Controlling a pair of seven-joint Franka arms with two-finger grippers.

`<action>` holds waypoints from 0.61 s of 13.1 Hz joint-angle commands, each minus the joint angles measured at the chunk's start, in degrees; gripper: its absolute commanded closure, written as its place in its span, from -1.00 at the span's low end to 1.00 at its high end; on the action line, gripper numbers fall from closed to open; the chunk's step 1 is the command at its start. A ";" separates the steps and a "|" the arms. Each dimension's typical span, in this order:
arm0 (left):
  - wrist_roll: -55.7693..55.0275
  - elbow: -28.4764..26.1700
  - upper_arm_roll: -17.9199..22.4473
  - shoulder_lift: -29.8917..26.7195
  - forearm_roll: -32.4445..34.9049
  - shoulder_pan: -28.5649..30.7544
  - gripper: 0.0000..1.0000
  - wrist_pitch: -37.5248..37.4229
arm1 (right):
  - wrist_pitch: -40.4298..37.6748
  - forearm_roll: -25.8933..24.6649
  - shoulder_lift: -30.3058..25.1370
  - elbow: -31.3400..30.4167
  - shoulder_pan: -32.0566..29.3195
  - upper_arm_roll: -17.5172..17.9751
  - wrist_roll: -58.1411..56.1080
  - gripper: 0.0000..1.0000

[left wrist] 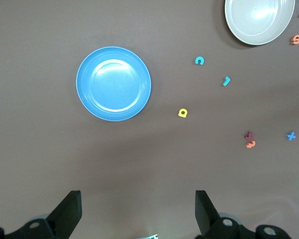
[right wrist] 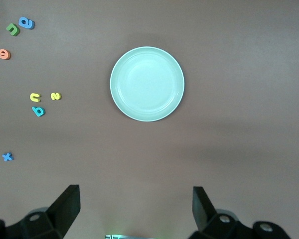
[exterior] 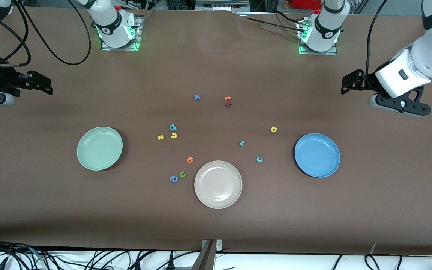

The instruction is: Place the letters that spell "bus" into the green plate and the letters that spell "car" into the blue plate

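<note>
The green plate point(exterior: 99, 148) point(right wrist: 147, 83) lies toward the right arm's end, the blue plate point(exterior: 317, 155) point(left wrist: 113, 83) toward the left arm's end. Teal "b" point(exterior: 173, 127) point(right wrist: 38, 111), yellow "u" point(exterior: 174, 136) point(right wrist: 35, 97) and yellow "s" point(exterior: 160, 137) point(right wrist: 55, 96) cluster on the table between the green and beige plates. Yellow "a" point(exterior: 273, 129) point(left wrist: 183, 113), teal "r" point(exterior: 242, 143) point(left wrist: 226, 80) and teal "c" point(exterior: 259, 159) point(left wrist: 200, 60) lie near the blue plate. My left gripper point(exterior: 347, 84) point(left wrist: 138, 204) and right gripper point(exterior: 45, 84) point(right wrist: 136, 201) hang open and empty over bare table at their own ends.
A beige plate point(exterior: 218, 184) sits nearest the front camera, midway between the other two. Beside it lie an orange letter point(exterior: 190, 160), an olive "u" point(exterior: 182, 174) and a darker blue letter point(exterior: 174, 179). A blue "x" point(exterior: 197, 97) and orange and red letters point(exterior: 228, 101) lie toward the bases.
</note>
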 commanded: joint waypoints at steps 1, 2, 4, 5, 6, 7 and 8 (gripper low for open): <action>0.93 0.93 -0.06 -0.16 0.75 0.16 -1.00 -0.14 | -0.18 -0.35 0.08 0.79 -0.17 0.33 -0.63 -1.00; 0.59 1.02 -0.06 -0.25 1.36 0.16 -1.00 -0.06 | -0.18 -0.35 0.08 0.79 -0.26 0.33 -0.72 -1.00; 0.58 1.11 -0.24 -0.25 6.35 0.07 -1.00 0.03 | -0.18 -0.44 0.08 0.79 -0.26 0.33 -0.72 -1.00; 0.58 1.20 -0.15 -0.25 6.02 0.16 -1.00 0.03 | -0.18 -0.44 0.08 0.79 -0.26 0.33 -0.63 -1.00; 1.11 1.28 -0.15 -0.34 5.59 0.68 -1.00 0.03 | -0.18 -0.44 0.08 0.79 -0.17 0.33 -0.63 -1.00; 1.11 1.28 0.20 -0.34 5.15 0.77 -1.00 0.03 | -0.18 -0.44 0.08 0.79 -0.17 0.33 -0.63 -1.00; 1.11 1.28 0.38 -0.43 5.23 0.86 -1.00 0.03 | -0.18 -0.44 0.08 0.79 -0.17 0.33 -0.54 -1.00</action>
